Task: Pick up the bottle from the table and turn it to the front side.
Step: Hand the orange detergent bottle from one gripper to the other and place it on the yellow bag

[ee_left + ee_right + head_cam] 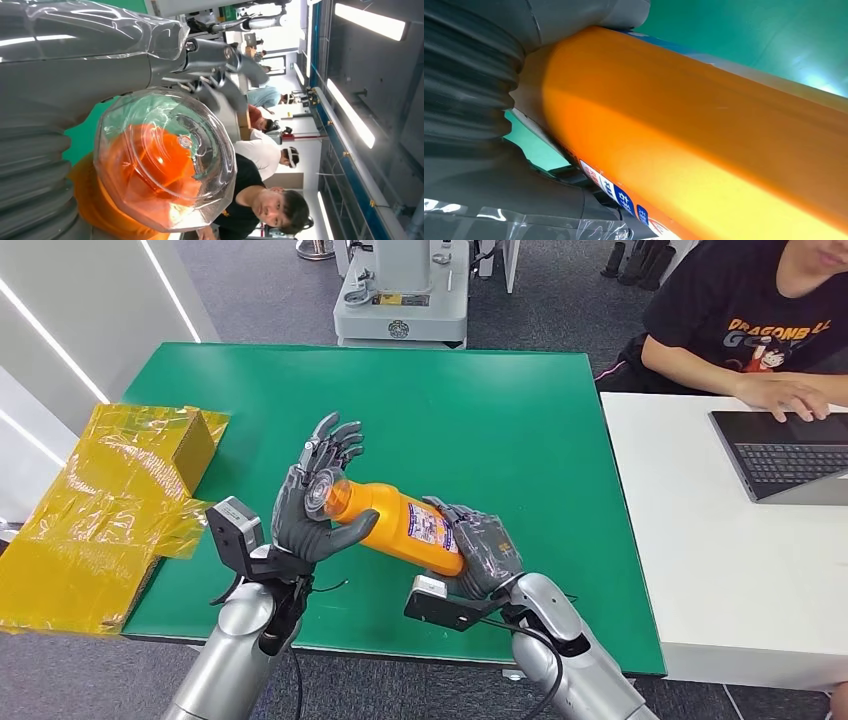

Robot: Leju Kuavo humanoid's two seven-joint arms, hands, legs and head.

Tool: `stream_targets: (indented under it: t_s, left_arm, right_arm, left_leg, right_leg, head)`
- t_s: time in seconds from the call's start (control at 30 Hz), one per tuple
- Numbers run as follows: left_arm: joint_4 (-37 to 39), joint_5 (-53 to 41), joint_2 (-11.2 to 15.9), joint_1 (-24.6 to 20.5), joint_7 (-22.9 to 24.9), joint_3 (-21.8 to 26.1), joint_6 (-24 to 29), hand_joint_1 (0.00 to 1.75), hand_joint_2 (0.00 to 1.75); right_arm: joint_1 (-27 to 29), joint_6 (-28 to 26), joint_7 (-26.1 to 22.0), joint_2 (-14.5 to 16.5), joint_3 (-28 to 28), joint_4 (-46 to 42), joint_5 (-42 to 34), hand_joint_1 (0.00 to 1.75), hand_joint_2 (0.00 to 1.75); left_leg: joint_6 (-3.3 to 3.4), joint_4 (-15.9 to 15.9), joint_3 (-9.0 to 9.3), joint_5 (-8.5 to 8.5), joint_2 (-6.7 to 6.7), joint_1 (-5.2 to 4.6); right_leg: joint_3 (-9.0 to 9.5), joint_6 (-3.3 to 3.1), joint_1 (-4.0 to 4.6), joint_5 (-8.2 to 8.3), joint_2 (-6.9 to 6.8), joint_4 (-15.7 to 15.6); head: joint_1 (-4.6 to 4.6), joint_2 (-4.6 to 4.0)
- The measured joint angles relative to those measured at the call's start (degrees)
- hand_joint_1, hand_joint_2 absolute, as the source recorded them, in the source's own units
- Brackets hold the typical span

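An orange bottle (400, 525) with a clear cap (322, 495) and a printed label lies tilted in the air above the green table (480, 410), cap toward the left. My right hand (485, 550) grips its lower body from the right; in the right wrist view the orange bottle (704, 140) lies against the grey hand (469, 75). My left hand (310, 505) meets the cap end, thumb under the neck, fingers (335, 440) spread upward. In the left wrist view the clear cap (165, 160) sits close in front of the palm, with the dark fingers (225, 65) extended beyond it.
A box wrapped in yellow foil (120, 500) lies at the table's left edge. To the right stands a white table (720, 540) with a laptop (785, 455), at which a person (760, 320) in a black shirt sits. A grey machine (400, 300) stands behind the green table.
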Motion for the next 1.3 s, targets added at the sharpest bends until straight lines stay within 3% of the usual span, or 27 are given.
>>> stream_targets:
  t_s: [0.87,0.93,1.07,1.13,1.3]
  left_arm:
    - [1.3,-0.5,0.0,0.1,1.7,-1.5,-2.4,0.01,1.75]
    - [1.4,-0.3,0.0,0.1,1.7,-1.5,-2.4,0.18,1.75]
    - [1.4,0.7,-0.1,0.1,1.7,-1.5,-1.7,1.6,1.75]
    - [1.4,1.2,-0.2,0.2,1.4,-1.5,-1.2,1.73,1.75]
    - [1.4,2.1,-0.8,0.9,0.1,-1.5,0.2,1.75,1.75]
  right_arm:
    - [-0.7,-1.4,0.3,-0.1,1.2,0.3,1.3,1.75,1.75]
    - [-0.7,-1.4,0.4,-0.1,1.2,0.4,1.4,1.75,1.75]
    - [-0.7,-1.4,0.6,-0.1,1.3,0.5,1.5,1.75,1.75]
    - [-0.7,-1.4,0.8,-0.1,1.3,0.5,1.5,1.75,1.75]
    - [-0.7,-1.1,1.3,-0.1,1.3,0.5,1.6,1.75,1.75]
  left_leg:
    - [0.0,0.0,0.0,0.0,0.0,0.0]
    - [0.0,0.0,0.0,0.0,0.0,0.0]
    - [0.0,0.0,0.0,0.0,0.0,0.0]
    - [0.0,0.0,0.0,0.0,0.0,0.0]
    - [0.0,0.0,0.0,0.0,0.0,0.0]
  right_leg:
    - [0.0,0.0,0.0,0.0,0.0,0.0]
    - [0.0,0.0,0.0,0.0,0.0,0.0]
    - [0.0,0.0,0.0,0.0,0.0,0.0]
    - [0.0,0.0,0.0,0.0,0.0,0.0]
    - [0.0,0.0,0.0,0.0,0.0,0.0]
  head:
    - [0.0,0.0]
    - [0.0,0.0]
    - [0.0,0.0]
    - [0.0,0.0]
    - [0.01,0.0]
